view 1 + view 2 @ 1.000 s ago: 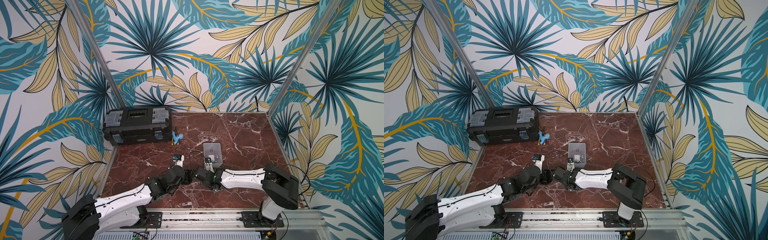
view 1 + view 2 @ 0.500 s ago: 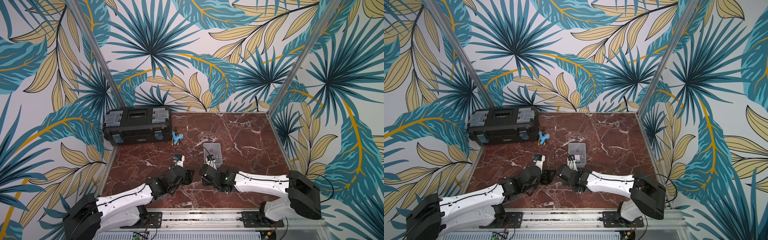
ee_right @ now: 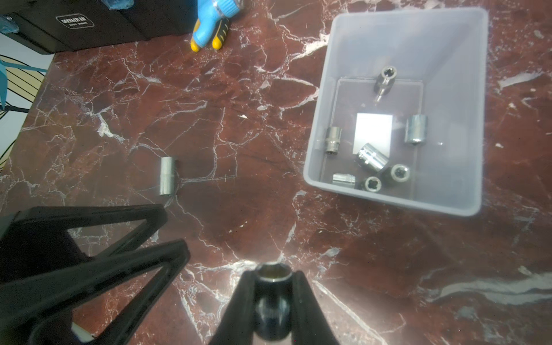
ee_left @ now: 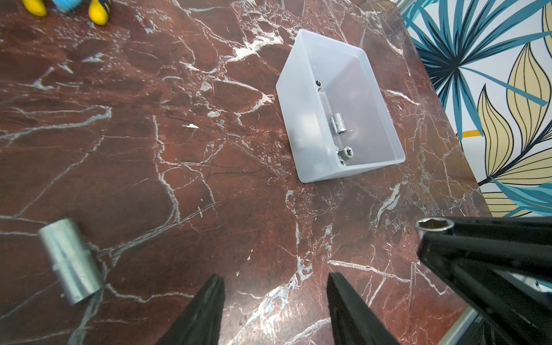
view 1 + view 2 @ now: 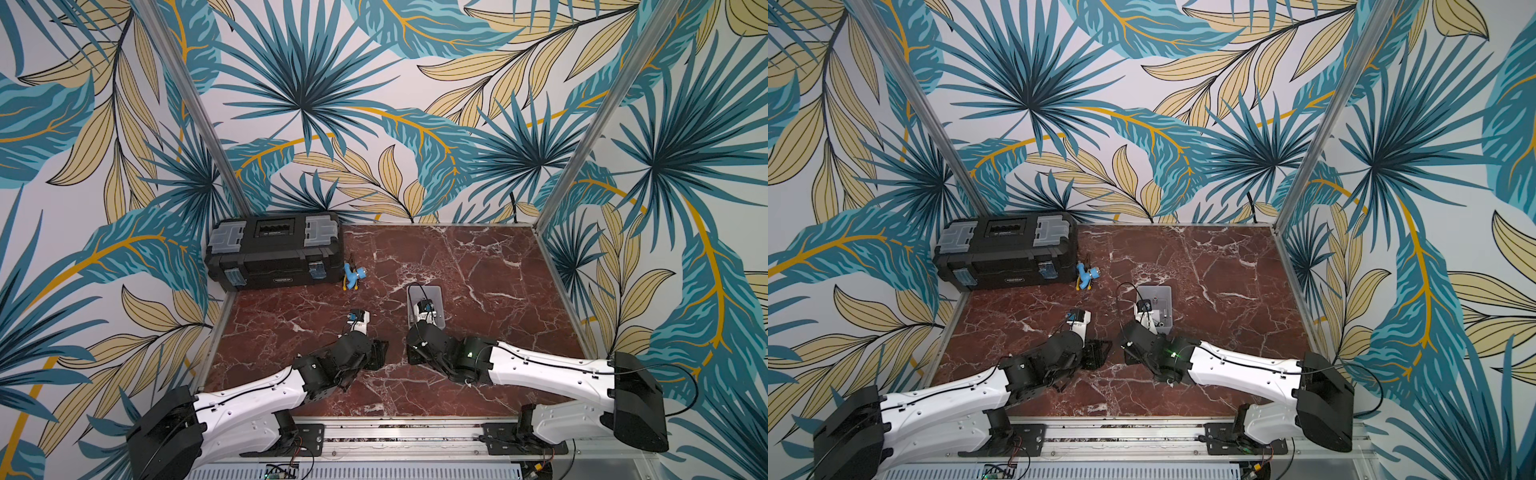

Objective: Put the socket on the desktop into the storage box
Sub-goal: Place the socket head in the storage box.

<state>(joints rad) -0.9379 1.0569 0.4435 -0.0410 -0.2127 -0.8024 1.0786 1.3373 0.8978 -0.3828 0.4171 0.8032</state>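
We read the right claw (image 3: 273, 276) as clenched on the carried socket (image 3: 272, 304). It pinches the socket by its sides, hex mouth pointing out past the tips, so the socket can fall free once the jaws part. The claw is low over the bench (image 3: 239, 143), on the near side of the storage box (image 3: 418, 200) and not yet over its rim. We judge this to be the carry to the box.

The left claw (image 4: 275, 279) is released and empty, just left of its partner. It is probably waiting its turn, since a loose socket (image 4: 70, 261) lies on its side on the bench close by, well left of the box. The open-topped box sits mid-bench, which we judge to be within reach of both arms.

The right wrist view looks down into the box and shows stored sockets (image 3: 372, 156) scattered round a white label (image 3: 373, 131). The left wrist view sees only a few of them, at a slant, but it shows the gap between the left jaws plainly.

In both top views the claws are mere dark shapes, and we cannot make out either socket outside the box. Those views do place the black toolbox (image 5: 274, 253) at far left, with a blue-and-yellow tool (image 5: 353, 276) just beside it.
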